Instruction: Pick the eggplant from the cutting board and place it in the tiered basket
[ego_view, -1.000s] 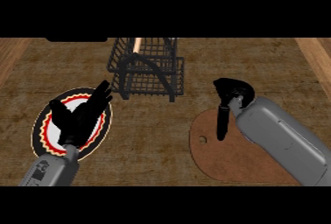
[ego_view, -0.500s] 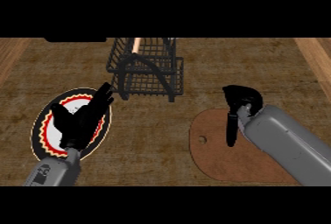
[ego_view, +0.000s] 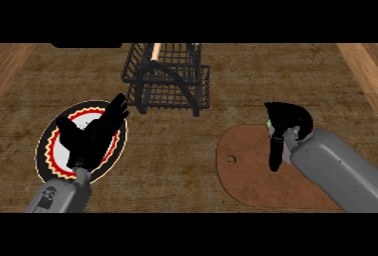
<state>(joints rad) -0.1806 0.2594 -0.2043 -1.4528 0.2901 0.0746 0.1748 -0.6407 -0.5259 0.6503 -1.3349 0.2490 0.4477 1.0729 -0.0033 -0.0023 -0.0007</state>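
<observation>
Right hand (ego_view: 289, 120): over the upper right part of the cutting board; fingers bent above the eggplant; grey forearm enters from the lower right corner
Eggplant (ego_view: 275, 152): pale purple with a green stem end, elongated; mostly hidden under the right hand; whether its lower end touches the board cannot be told
Cutting board (ego_view: 251, 180): brown, rounded, small hole near its left edge; lies right of centre on the counter (ego_view: 184, 165)
Tiered basket (ego_view: 168, 82): black wire; stands at upper centre, well apart from the board
Left hand (ego_view: 92, 137): resting open, fingers straight, above the plate
Plate (ego_view: 50, 160): round, dark rim, red and yellow pattern; at left on the counter
</observation>
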